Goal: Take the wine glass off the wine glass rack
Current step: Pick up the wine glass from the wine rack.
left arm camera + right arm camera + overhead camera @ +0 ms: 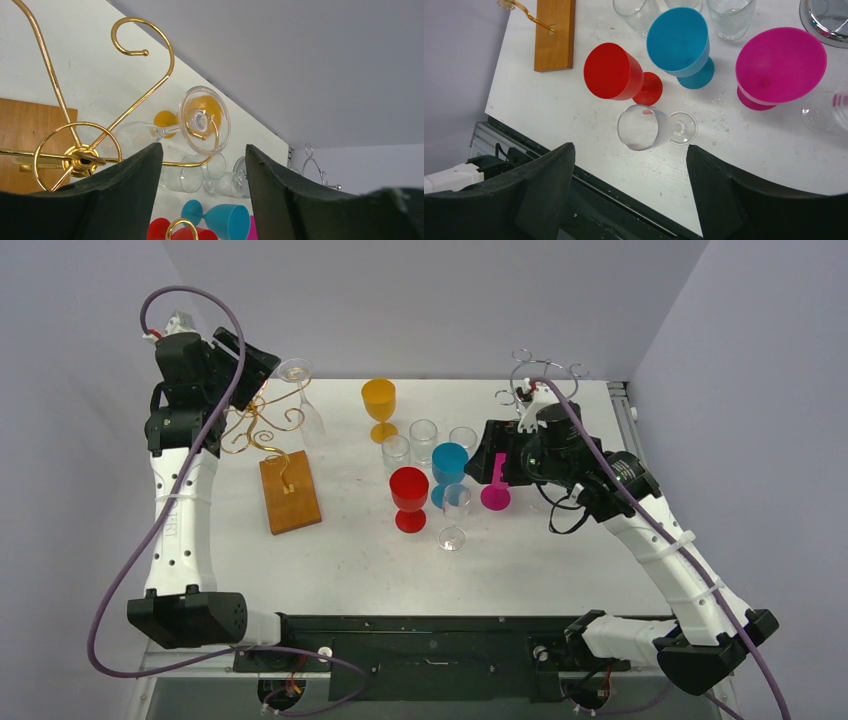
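Note:
A gold wire wine glass rack (pixel 262 425) stands on a wooden base (pixel 290 490) at the left. A clear wine glass (pixel 300 390) hangs upside down from its right hook. In the left wrist view its round foot (pixel 204 120) sits in the gold hook, with the bowl pointing left. My left gripper (pixel 268 375) is open and empty, just left of the hanging glass. Its fingers (pixel 125 190) sit just below the foot and do not touch it. My right gripper (pixel 497 455) is open and empty above the standing glasses.
Red (pixel 409 495), blue (pixel 449 468), pink (pixel 494 490) and orange (pixel 379 405) goblets stand mid-table with several clear glasses (pixel 423 440). A clear wine glass (pixel 644 127) stands near the front. A silver wire rack (pixel 545 375) stands at the back right.

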`<move>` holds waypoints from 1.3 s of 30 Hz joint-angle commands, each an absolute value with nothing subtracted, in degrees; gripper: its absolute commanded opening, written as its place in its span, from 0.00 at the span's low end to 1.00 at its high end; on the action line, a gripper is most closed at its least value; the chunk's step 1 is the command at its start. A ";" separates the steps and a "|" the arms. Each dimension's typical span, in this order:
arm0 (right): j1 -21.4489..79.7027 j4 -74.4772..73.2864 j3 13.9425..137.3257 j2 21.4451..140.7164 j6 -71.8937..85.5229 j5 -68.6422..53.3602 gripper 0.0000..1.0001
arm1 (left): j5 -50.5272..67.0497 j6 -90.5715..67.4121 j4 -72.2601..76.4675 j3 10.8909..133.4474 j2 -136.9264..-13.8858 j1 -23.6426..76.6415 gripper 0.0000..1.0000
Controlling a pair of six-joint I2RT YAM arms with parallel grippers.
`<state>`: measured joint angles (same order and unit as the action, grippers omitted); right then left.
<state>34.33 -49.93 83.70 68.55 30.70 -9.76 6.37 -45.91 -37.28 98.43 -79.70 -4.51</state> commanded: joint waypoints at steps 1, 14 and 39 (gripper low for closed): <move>32.42 -46.20 82.78 65.88 31.05 -11.88 0.77 | 10.16 -50.17 -33.00 97.73 -80.20 -5.70 0.57; 29.90 -46.27 82.74 65.32 30.67 -13.78 0.77 | 9.13 -52.91 -29.92 95.41 -83.26 -5.82 0.50; 28.96 -46.32 82.48 65.39 30.58 -13.89 0.76 | 11.93 -57.65 -24.30 93.86 -86.64 -6.13 0.27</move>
<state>29.54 -48.80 82.56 66.61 30.68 -13.58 10.39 -56.49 -28.77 94.28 -87.05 -5.50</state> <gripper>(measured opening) 0.769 0.303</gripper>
